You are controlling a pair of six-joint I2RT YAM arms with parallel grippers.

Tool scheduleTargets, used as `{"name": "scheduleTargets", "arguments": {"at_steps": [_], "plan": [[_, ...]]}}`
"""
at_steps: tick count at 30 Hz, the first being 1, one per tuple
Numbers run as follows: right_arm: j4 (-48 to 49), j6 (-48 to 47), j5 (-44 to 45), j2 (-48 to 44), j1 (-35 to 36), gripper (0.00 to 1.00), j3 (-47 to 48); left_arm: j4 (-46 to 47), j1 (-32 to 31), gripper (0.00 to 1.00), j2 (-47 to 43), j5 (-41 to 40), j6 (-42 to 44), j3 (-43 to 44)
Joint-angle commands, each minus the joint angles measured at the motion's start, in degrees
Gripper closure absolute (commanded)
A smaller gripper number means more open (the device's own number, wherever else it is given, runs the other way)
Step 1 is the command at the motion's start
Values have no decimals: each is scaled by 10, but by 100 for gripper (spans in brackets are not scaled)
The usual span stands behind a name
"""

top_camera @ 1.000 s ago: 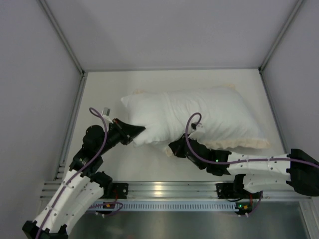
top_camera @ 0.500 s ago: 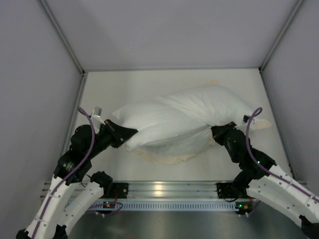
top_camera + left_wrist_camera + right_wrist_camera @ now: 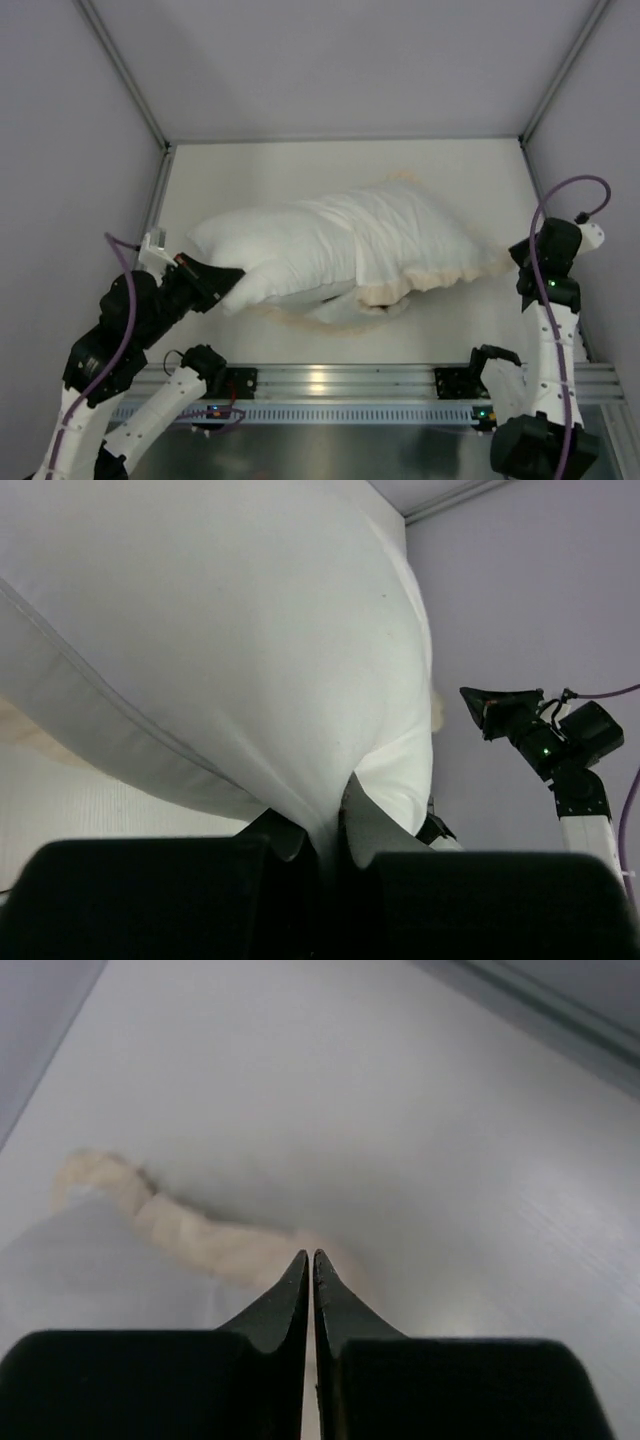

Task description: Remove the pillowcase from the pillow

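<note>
L gripper [image 3: 225, 283] is clamped on the left corner of the plump, plain white fabric pillow [image 3: 280, 255], which lies across the white table [image 3: 250, 170] w/ its left half bare. The soft white-faced pillowcase [image 3: 420, 235] w/ cream ruffled frill covers the pillow's right half, some frill showing under the pillow's near edge. R gripper [image 3: 522, 250] sits just off the pillow's right end, near the frill but apart from it, fingers pressed together w/ nothing between.

**Soft, even light**

I see bright diffuse light overhead, glare on the silver aluminium rail [image 3: 318, 377], faint shadow beneath the plump plain white cushion [image 3: 280, 255]. The right wrist view blurs beyond its own black fingers [image 3: 287, 1305].
</note>
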Motion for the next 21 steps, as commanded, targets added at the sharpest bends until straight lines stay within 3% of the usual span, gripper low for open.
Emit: {"name": "scheduleTargets", "arguments": {"at_steps": [1,4,5,6,7,9,11,12,16,19,20,21], "plan": [[-5,-85,-26,0,-68,100,14,16,-37,100,-45,-128,14,50],[3,-108,-184,-9,-66,100,19,38,-60,100,-51,-125,5,19],[0,-113,-215,-22,-60,93,21,47,-60,100,-48,-115,4,8],[-1,-116,-245,-32,-39,84,24,60,-60,100,-43,-87,3,-18],[-8,-116,-268,-42,-22,57,37,79,-60,100,-40,-67,8,-36],[-42,-107,-277,-80,49,32,53,142,-60,100,-11,14,8,-88],[-23,-81,-307,-116,99,23,60,212,-60,100,34,64,-8,-133],[-10,-61,-318,-122,148,12,59,238,-61,100,43,97,-27,-159],[9,-33,-373,-87,246,1,61,357,-65,100,63,131,-71,-311],[60,-2,-364,-63,348,1,31,440,-88,100,119,156,-82,-349],[76,8,-349,-55,381,1,22,448,-121,100,139,154,-76,-344],[91,20,-327,-47,449,1,15,453,-142,100,159,144,-68,-335]]}}
